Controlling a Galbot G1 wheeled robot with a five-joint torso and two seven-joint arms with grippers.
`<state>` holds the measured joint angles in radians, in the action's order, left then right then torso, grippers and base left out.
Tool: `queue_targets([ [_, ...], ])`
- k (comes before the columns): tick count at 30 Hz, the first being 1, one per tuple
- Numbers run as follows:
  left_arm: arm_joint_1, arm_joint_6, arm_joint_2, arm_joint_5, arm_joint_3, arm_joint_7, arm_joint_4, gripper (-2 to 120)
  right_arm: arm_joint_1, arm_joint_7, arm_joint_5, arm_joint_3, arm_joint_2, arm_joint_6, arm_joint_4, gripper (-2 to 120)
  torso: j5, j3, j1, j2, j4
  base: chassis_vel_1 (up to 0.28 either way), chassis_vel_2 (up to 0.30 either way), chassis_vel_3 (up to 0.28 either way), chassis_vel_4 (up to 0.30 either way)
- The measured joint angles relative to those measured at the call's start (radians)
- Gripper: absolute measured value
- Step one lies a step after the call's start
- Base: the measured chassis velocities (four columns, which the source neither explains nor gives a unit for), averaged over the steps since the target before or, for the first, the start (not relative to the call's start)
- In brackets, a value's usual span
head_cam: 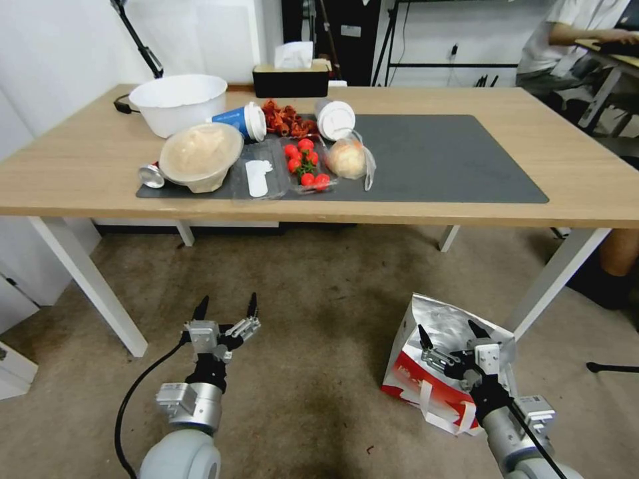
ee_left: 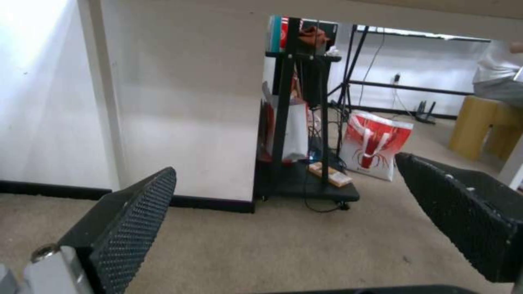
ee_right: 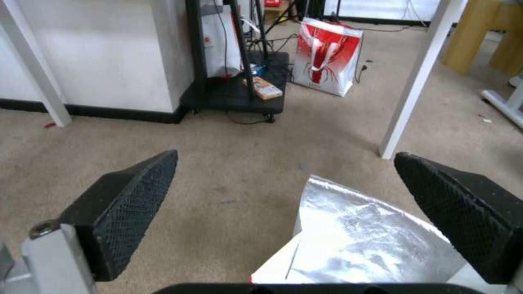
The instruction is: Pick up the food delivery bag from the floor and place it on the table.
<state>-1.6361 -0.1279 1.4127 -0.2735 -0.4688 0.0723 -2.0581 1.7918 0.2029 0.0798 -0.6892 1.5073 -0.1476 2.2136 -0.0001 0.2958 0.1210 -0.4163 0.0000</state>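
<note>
The food delivery bag (head_cam: pixel 426 362) stands on the carpet at the right, beside a table leg. It is red and white, its silver foil lining (ee_right: pixel 357 241) is open upward, and its white strap handles hang down its front. My right gripper (head_cam: pixel 447 329) hovers just above the bag's open top, fingers open and empty. My left gripper (head_cam: pixel 227 301) is open over bare carpet to the left, well away from the bag. The table (head_cam: pixel 586 173) is light wood with a dark grey mat (head_cam: pixel 439 159) and stands ahead, above the bag.
The mat's left half holds bowls, cups, a tomato tray and a bagged bun (head_cam: pixel 347 158); its right half is bare. A white table leg (head_cam: pixel 552 279) rises right behind the bag. Farther back, a second red-and-white bag (ee_right: pixel 327 57) leans near a black cart (ee_right: pixel 234 94).
</note>
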Motion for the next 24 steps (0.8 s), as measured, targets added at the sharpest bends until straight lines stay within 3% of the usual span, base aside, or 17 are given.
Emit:
queue_targets([
  [24,0.015,-0.004,-0.007,-0.013,-0.014,0.002,0.008,100,0.011,0.018,-0.007,-0.004,0.007,0.014,0.012,100,0.0001,-0.061,-0.029,0.089,-0.0001,0.0,0.0,0.0,0.0],
])
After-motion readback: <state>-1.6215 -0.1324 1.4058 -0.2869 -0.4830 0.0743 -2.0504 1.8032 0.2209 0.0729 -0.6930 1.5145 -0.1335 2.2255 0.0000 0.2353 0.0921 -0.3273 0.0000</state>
